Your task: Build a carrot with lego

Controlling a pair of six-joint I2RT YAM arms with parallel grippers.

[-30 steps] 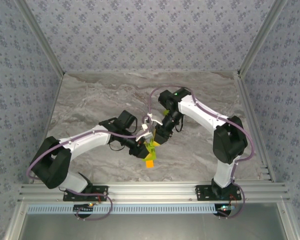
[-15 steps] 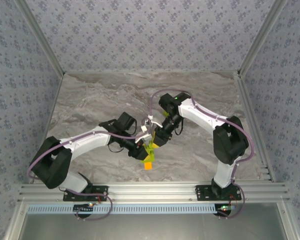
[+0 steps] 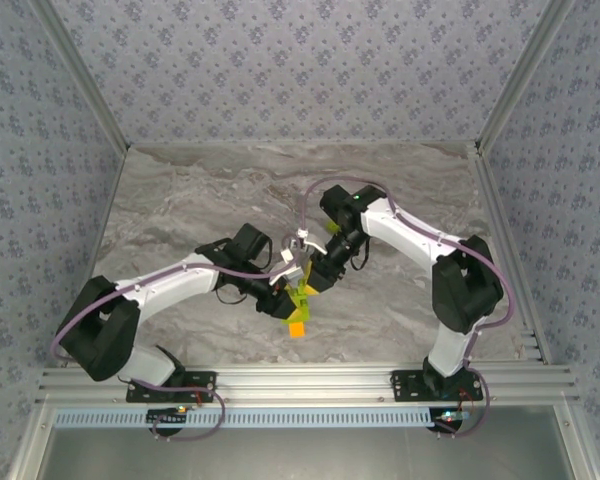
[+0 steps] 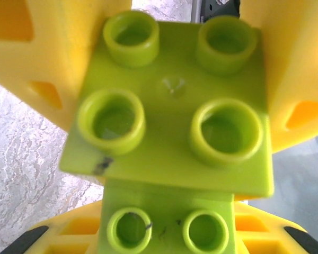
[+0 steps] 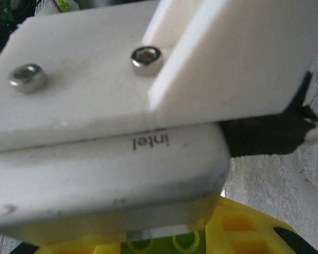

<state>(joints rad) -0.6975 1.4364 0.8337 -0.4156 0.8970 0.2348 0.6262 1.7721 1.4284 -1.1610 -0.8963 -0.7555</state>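
Right elbow (image 3: 467, 290) farther right; left pincer (image 3: 282, 300) and right pincer (image 3: 315, 281) clamped on one glossy, studded green-and-orange carrot (image 3: 296, 328).

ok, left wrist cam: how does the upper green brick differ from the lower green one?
The upper green brick shows four studs, while the lower green brick shows two. The upper one sits skewed in the frame and the lower one sits square to it. The upper one spans wider and covers the lower one's top edge in the picture. Both are lime green with hollow round studs, and both carry small dark marks.
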